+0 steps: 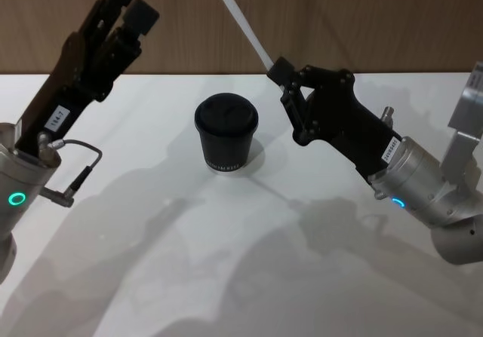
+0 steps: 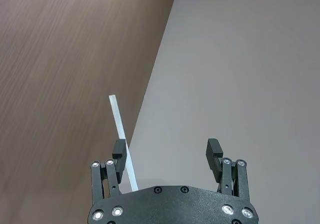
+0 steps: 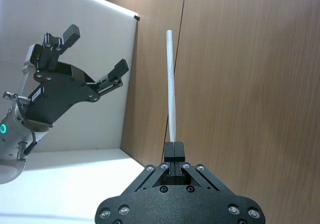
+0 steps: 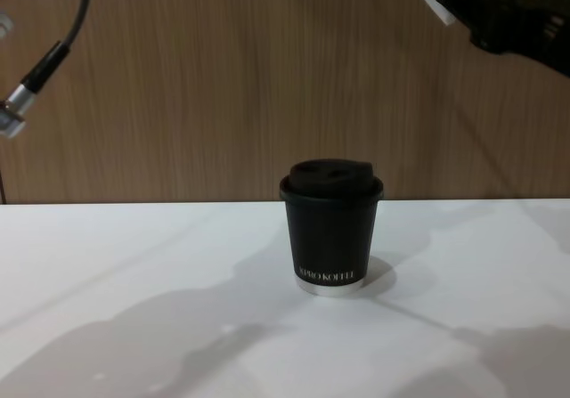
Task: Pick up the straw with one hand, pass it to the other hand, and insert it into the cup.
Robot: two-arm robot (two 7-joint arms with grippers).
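— Where is the thing just now, and who is holding it?

— I am holding the thin, straight white drinking straw in my right gripper, the long black one on the silver wrist. Its two fingers are pressing together on the lower end of the straw, on the right side of the scene, above the white table.

— And which way is the long axis going?

— It is running from that grip up and to the left, leaning toward the far wooden wall. The free end is passing out at the top of the head view.

— And your other arm?

— My left gripper, black with a small white label, is hanging raised at the far left. Its fingers are spread wide, with nothing between them. It is well apart from the straw. The free upper end is pointing toward its side, so I am judging this is the end it could take.

— And the cup?

— The small black paper cup with the black domed lid is standing upright in the middle of the table, between my two arms and below them. The right gripper seems nearer to it.
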